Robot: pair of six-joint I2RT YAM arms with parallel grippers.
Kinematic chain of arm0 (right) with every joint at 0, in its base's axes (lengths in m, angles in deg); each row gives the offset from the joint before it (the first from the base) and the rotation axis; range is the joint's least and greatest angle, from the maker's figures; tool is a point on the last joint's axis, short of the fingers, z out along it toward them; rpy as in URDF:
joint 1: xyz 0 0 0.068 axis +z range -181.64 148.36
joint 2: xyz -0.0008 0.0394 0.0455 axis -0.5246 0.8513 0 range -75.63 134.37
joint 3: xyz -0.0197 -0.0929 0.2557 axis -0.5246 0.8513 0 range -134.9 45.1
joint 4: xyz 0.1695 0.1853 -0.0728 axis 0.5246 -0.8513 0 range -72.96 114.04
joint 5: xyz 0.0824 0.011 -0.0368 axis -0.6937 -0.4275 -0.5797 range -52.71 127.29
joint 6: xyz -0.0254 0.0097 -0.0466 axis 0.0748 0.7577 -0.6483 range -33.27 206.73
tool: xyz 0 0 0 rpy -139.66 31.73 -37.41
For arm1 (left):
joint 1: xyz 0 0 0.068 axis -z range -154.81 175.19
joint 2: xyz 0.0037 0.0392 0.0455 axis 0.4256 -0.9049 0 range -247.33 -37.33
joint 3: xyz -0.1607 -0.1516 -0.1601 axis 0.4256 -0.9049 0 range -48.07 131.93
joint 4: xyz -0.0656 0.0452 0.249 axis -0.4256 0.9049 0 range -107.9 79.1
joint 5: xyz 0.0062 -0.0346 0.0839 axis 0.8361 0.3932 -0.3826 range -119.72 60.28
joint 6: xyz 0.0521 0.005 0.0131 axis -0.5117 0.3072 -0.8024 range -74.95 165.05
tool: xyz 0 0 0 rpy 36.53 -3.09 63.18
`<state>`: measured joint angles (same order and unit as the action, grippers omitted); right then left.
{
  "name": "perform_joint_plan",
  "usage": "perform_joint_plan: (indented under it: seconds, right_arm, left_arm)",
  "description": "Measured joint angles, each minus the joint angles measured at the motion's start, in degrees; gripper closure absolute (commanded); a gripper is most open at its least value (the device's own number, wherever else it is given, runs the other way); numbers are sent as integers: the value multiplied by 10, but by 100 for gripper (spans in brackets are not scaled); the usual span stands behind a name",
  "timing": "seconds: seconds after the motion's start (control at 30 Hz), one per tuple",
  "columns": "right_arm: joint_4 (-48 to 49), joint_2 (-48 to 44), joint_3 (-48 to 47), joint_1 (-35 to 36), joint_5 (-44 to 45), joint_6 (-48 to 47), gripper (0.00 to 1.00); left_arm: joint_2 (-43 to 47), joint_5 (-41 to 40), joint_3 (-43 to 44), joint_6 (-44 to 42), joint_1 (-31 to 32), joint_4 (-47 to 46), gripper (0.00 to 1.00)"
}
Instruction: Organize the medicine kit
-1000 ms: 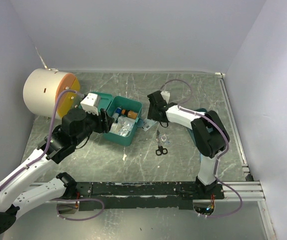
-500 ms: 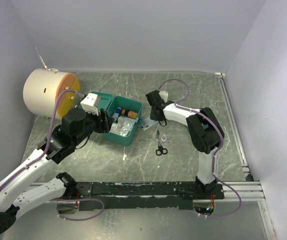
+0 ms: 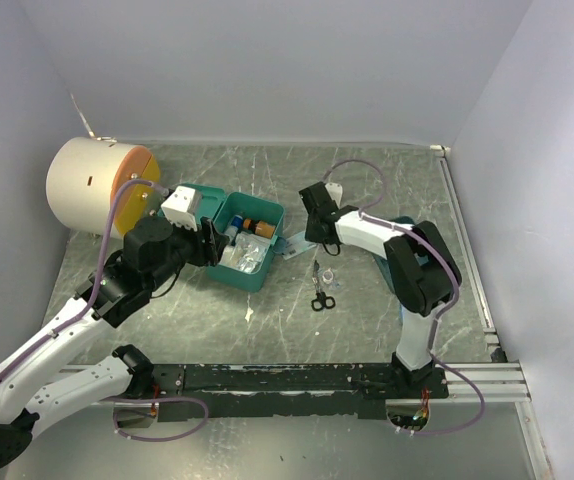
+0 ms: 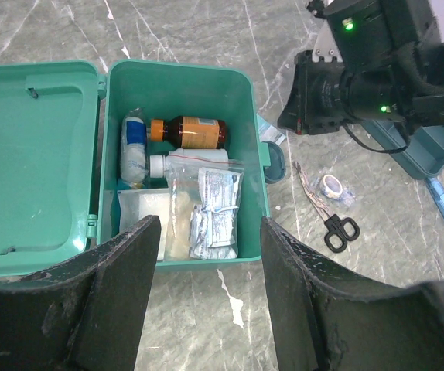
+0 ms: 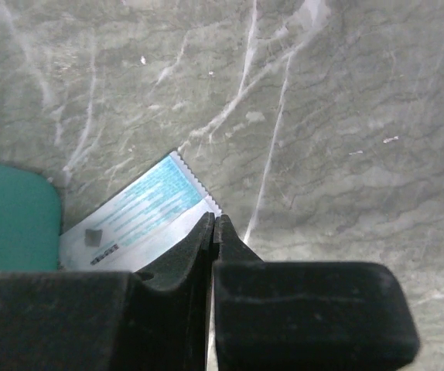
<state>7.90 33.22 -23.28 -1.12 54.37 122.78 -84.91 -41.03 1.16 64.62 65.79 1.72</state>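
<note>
Left wrist: medicine kit [image 4: 182,76] lengthwise away, lid [image 4: 36,154] leftward; left end effector [image 4: 206,232] spread empty, right end effector [image 5: 214,221] pinched closed.

I've got the medicine kit [image 4: 182,89] left of the tabletop's middle, lid [image 4: 32,154] lying open on its left, a bottle [image 4: 191,133] inside. The cylinder [image 3: 92,185] sits behind it in the far-left corner; a packet [image 3: 292,247] lies just right of it, scissors [image 3: 320,290] nearer the near edge.
</note>
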Motion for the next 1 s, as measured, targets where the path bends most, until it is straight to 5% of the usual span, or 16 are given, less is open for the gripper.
perform_joint_plan:
  seconds: [0.17,0.3,0.47,0.8,1.0]
  right_arm:
    - [-1,-50,10,0,-2,-10,100]
    - [0,-76,12,-1,-7,-15,61]
    - [-13,-61,12,-1,-12,-19,48]
    - [-36,10,-18,-1,-36,-25,49]
    - [-43,38,-51,-1,-38,-29,75]
  left_arm:
    - [0,1,0,0,0,0,35]
    - [-2,5,0,2,0,0,35]
    - [-5,9,0,3,0,0,35]
    - [-5,11,0,3,0,0,35]
    - [-3,11,0,3,0,0,35]
